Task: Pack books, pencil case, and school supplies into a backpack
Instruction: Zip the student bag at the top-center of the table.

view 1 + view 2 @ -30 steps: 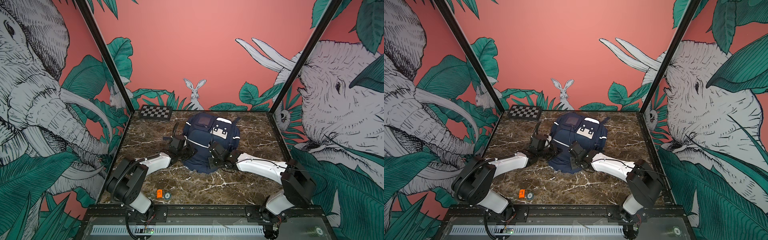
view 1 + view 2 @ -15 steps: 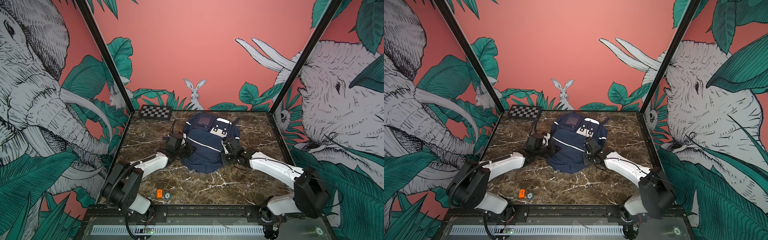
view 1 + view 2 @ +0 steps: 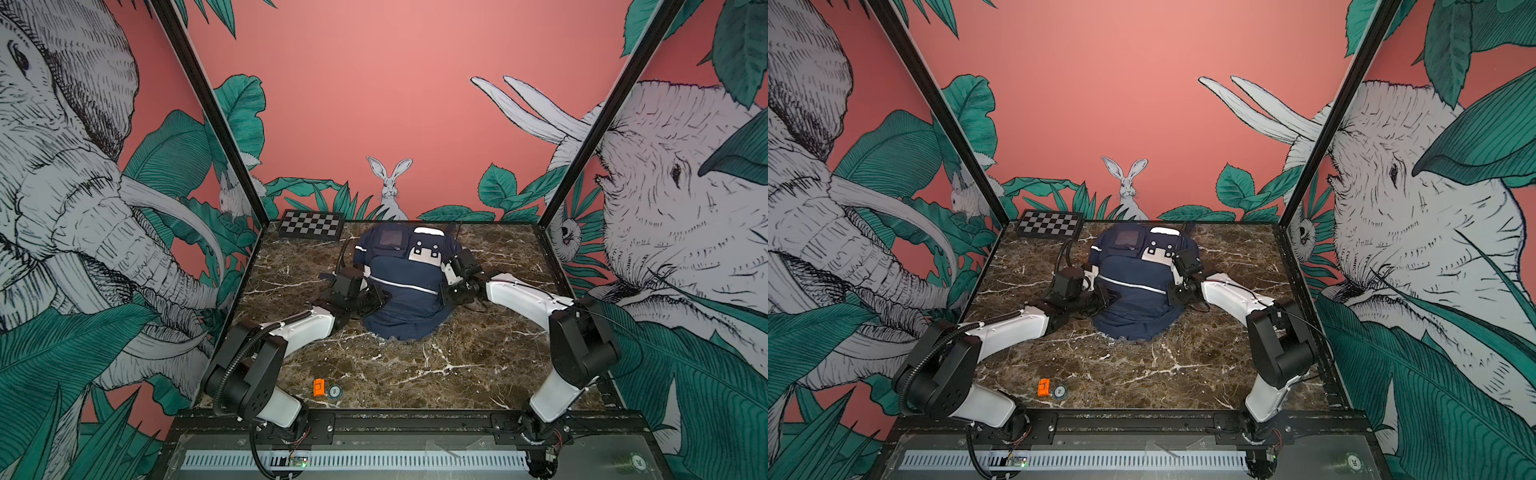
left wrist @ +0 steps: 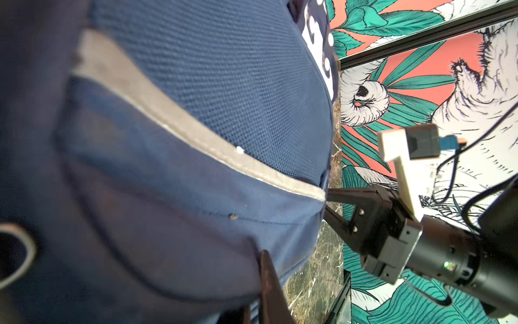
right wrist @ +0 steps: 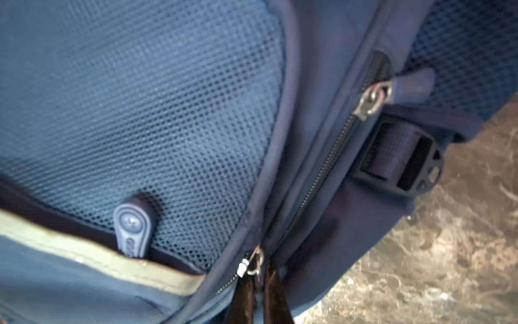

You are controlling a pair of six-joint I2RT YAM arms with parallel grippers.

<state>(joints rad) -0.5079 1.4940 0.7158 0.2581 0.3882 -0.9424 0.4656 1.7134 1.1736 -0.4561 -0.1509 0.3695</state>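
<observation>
The navy backpack (image 3: 399,291) (image 3: 1133,291) lies flat at the middle back of the marble table, its silver strip running across it. At its left side my left gripper (image 3: 376,297) (image 4: 259,305) is shut, pinching a fold of the backpack's fabric (image 4: 196,238). On the opposite side my right gripper (image 3: 444,289) (image 5: 259,297) is shut on a zipper pull (image 5: 253,266) of the main zip. A second zip slider (image 5: 372,101) sits further along the same zip. The books, pencil case and school supplies are out of view.
A black-and-white chessboard (image 3: 311,224) lies at the back left corner. A small orange block (image 3: 318,387) and a round token (image 3: 335,391) sit near the table's front edge. The enclosure's black posts and walls stand close on both sides.
My right gripper has travelled from the backpack's front middle round to its right side and further back. The left gripper has shifted slightly back, still on the fabric.
</observation>
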